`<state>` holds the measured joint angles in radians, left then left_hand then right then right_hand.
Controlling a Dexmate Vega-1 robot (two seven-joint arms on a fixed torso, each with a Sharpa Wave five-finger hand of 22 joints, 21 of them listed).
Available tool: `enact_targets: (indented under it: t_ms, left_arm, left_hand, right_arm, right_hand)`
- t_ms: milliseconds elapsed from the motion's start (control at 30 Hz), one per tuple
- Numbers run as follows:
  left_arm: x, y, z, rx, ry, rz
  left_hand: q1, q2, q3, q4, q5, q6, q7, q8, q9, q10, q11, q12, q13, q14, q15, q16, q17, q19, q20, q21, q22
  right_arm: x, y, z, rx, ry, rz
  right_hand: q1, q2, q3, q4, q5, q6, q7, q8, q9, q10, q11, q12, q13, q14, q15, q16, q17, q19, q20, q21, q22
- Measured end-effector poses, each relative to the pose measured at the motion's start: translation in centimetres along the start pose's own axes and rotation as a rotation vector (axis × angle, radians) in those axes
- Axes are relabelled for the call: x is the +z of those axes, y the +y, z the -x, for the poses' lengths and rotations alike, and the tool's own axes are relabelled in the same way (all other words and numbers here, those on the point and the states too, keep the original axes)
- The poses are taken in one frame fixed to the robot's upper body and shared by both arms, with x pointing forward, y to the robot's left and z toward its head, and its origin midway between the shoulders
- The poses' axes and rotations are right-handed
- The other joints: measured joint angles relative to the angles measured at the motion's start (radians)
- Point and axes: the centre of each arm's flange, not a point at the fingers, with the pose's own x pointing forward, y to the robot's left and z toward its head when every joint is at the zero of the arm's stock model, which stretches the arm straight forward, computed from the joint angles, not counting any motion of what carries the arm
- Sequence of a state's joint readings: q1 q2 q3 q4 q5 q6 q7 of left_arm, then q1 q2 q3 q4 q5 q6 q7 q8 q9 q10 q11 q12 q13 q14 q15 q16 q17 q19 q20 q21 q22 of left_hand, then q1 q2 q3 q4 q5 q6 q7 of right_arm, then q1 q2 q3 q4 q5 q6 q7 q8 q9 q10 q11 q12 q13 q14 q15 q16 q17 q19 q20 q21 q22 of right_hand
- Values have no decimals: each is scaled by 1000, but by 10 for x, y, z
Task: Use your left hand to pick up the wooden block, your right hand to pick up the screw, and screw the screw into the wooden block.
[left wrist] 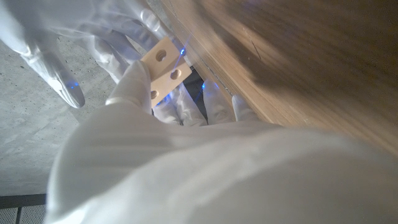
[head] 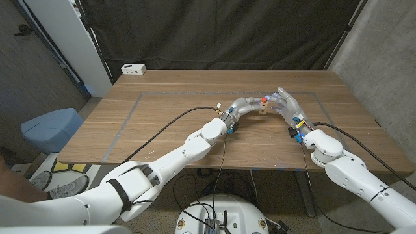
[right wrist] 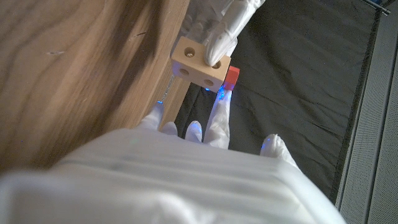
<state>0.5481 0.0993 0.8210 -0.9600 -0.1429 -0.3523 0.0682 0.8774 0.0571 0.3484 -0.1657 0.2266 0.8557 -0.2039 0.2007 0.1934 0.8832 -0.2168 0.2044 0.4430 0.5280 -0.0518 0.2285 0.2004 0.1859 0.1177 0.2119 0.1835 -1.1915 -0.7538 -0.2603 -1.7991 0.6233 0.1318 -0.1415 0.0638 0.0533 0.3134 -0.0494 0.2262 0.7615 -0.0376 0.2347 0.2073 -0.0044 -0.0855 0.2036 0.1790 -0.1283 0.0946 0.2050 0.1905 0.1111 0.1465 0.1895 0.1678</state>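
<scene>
From the head view, the two hands meet above the middle of the wooden table (head: 162, 110), toward its right half: the left hand (head: 246, 104) reaches in from the left and the right hand (head: 286, 104) from the right, with a small pale wooden block (head: 262, 108) between them and a red screw (head: 264, 100) head just on top of it. At that size the grip itself is hard to read. The left wrist view brings it closer: the left hand's fingers (left wrist: 134, 84) close around the block (left wrist: 165, 68), whose pale faces show round holes, while the right hand (left wrist: 56, 56) stands just beyond with fingers spread. The right wrist view shows the block (right wrist: 198, 62) lifted off the table, a left fingertip (right wrist: 221, 40) pressed on its face, and the red screw (right wrist: 231, 76) touching the block's far side at the tip of a right finger (right wrist: 221, 112). The right hand is open and is not actually pinching the screw.
</scene>
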Motion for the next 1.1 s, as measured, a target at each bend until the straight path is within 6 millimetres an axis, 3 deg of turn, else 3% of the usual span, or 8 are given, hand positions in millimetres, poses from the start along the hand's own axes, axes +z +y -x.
enact_targets:
  t_ms: [1100]
  left_arm:
    - [0,-3,5,5,3,4]
  left_hand:
    - [0,0,0,0,-4,0,0,0,0,0,4,3,0,0,0,0,0,0,0,0,0]
  right_arm:
    - [1,1,13,-40,-7,-4]
  right_hand:
    - [12,12,13,-13,7,100,22,21,-5,71,-4,4,0,46,-14,6,0,43,-7,8,0]
